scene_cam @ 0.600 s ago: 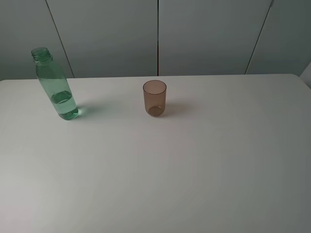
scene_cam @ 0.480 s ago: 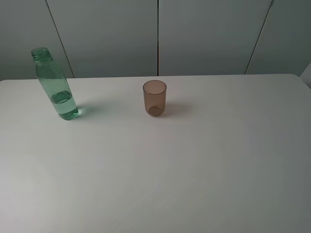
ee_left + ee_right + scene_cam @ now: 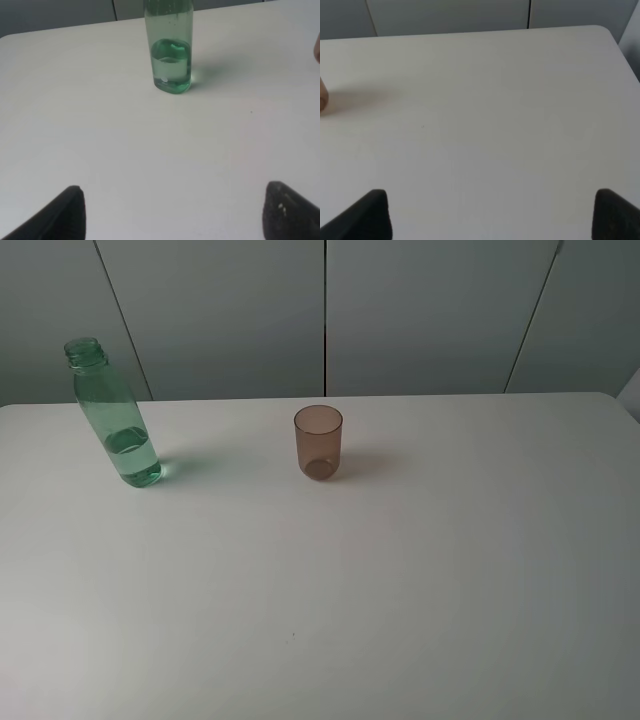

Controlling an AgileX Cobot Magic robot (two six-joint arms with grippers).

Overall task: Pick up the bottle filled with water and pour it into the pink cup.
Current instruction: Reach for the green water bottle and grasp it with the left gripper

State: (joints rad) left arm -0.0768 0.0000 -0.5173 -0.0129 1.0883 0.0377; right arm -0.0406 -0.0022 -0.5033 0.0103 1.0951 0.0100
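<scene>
Left end effector (image 3: 175,217): open. Its two dark fingertips (image 3: 70,215) sit wide apart with only bare table (image 3: 400,590) between them. It holds nothing and points toward the bottle (image 3: 170,55), which stands well ahead of it and roughly on its centre line.

Right end effector (image 3: 492,217): also open and empty, fingertips (image 3: 370,215) spread over bare table. A sliver of the cup (image 3: 322,97) shows at the border of the right wrist view, well off to one side.

Neither end effector appears in the high view, so both are judged to be back near the near edge of the table.

Bottle (image 3: 115,420): stands on its base near the far left corner, uncapped, with water filling roughly its lower third.

Cup (image 3: 318,442): upright near the middle of the far edge, well apart from the bottle. No water is visible in it.

Task status: no step is complete. The bottle has not been grasped and nothing has been poured.

Remaining steps, as judged:
1. Advance the left end effector to the bottle and close on its body.
2. Lift and carry it along the far edge to the cup.
3. Tilt the neck over the rim and pour.
</scene>
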